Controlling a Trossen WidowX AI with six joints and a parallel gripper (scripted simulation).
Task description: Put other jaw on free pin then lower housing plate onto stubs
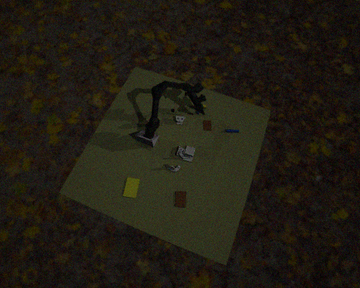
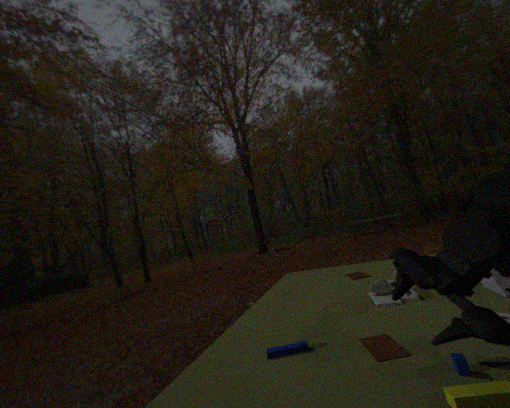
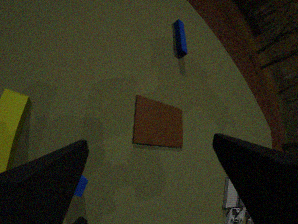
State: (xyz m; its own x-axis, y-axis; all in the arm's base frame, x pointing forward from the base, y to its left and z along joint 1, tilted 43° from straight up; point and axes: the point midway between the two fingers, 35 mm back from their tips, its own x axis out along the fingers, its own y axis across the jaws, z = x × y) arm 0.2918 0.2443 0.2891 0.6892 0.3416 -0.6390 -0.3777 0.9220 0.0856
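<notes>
The pale gear-jaw base [image 1: 188, 159] [image 2: 387, 301] stands mid-mat with pale parts on it; in the wrist view its edge [image 3: 231, 195] shows beside the right finger. Which pin is occupied is too dark to tell. A loose pale jaw [image 1: 175, 169] lies just beside the base in the top view. The pale housing plate [image 1: 179, 122], with two dark holes, lies apart, nearer the arm; in the exterior view it is partly hidden behind a finger. My gripper [image 1: 199, 110] [image 2: 415, 320] [image 3: 150, 144] is open and empty, raised above the mat's far part, away from the base and plate.
A brown tile [image 1: 207, 125] [image 2: 384, 347] [image 3: 157, 122] lies below the fingers' view. A blue bar [image 1: 232, 130] [image 2: 288, 349] [image 3: 180, 40], small blue block [image 2: 460, 364] [image 3: 81, 186] and yellow block [image 2: 483, 394] [image 3: 11, 115] lie around. A yellow sheet [image 1: 131, 187] and second brown tile [image 1: 180, 199] lie farther off.
</notes>
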